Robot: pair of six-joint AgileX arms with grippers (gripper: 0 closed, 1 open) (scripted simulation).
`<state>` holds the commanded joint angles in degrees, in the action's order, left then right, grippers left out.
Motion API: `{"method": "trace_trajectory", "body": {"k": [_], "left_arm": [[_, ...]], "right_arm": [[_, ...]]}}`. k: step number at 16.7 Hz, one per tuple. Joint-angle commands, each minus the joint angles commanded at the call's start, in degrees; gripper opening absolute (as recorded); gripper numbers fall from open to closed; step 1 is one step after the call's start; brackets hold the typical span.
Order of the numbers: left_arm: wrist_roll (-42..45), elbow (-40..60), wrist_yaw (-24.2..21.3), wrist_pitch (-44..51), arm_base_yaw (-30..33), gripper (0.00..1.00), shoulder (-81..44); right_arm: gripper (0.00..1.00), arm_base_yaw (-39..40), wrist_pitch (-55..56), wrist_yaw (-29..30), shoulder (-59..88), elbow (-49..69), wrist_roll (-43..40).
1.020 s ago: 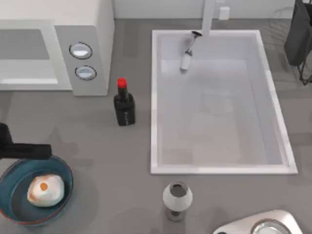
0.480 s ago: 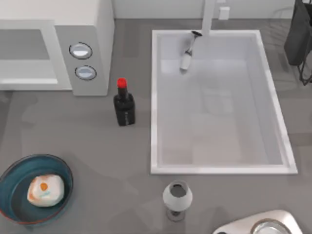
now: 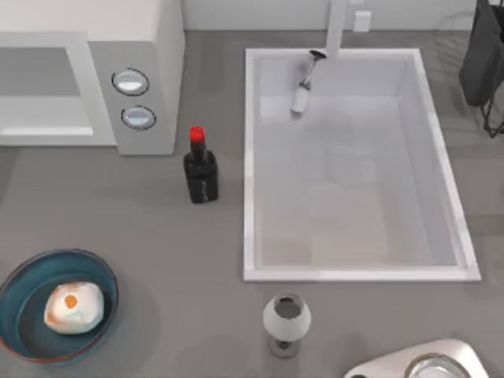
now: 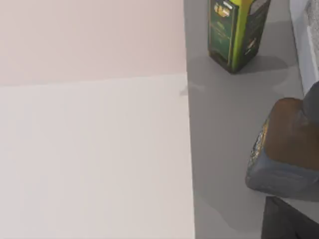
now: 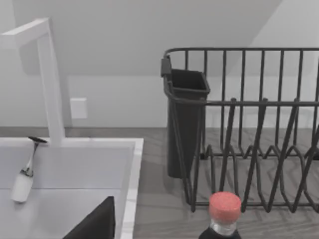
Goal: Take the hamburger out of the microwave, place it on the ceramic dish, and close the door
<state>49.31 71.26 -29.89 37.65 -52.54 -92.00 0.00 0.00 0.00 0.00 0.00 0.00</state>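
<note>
My left arm has left the top view since a second ago; I can't tell either gripper's opening. The microwave (image 3: 87,75) stands top left, its door (image 3: 43,90) open. The sink (image 3: 354,165) lies right. The hamburger (image 3: 73,307) sits in the ceramic dish (image 3: 20,311), bottle (image 3: 200,169) and goblet (image 3: 286,321) well apart.

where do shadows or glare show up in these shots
Top view: even light, the round blue glazed dish and the small grey-white goblet cast only soft shadows on the grey counter. Left wrist view: a faint shadow lies beside the green bottle. Right wrist view: no glare on the black wire rack.
</note>
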Motion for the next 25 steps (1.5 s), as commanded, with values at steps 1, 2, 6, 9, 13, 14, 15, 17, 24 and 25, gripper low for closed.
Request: {"method": "trace_trajectory", "body": {"k": [1,2,6,9,13,14,15,17,24,25], "left_arm": [[1.0,1.8,-2.7,1.7,-2.5,0.00,-2.3],[1.7,3.3,-4.9,3.1,-4.5,0.00,-4.1],[2.9,5.6,-8.3,5.2,-7.0,0.00,-6.3],[2.9,5.4,-8.1,5.0,-6.8,0.00,-6.1],[2.9,2.2,-8.2,0.9,-6.8,0.00,-7.6],[2.9,0.6,-8.2,-1.7,-6.9,0.00,-8.4],[3.0,-1.2,-8.3,-4.7,-6.9,0.00,-9.3],[3.0,-4.9,-8.3,-11.0,-7.0,0.00,-11.1],[3.2,-9.7,-8.5,-17.1,-7.2,0.00,-13.5],[3.2,-9.7,-8.5,-16.9,-7.0,0.00,-13.2]], "right_arm": [[1.00,0.0,0.0,0.0,0.0,0.0,0.0],[1.00,0.0,0.0,0.0,0.0,0.0,0.0],[1.00,0.0,0.0,0.0,0.0,0.0,0.0],[1.00,0.0,0.0,0.0,0.0,0.0,0.0],[1.00,0.0,0.0,0.0,0.0,0.0,0.0],[1.00,0.0,0.0,0.0,0.0,0.0,0.0],[1.00,0.0,0.0,0.0,0.0,0.0,0.0],[1.00,0.0,0.0,0.0,0.0,0.0,0.0],[1.00,0.0,0.0,0.0,0.0,0.0,0.0],[1.00,0.0,0.0,0.0,0.0,0.0,0.0]]}}
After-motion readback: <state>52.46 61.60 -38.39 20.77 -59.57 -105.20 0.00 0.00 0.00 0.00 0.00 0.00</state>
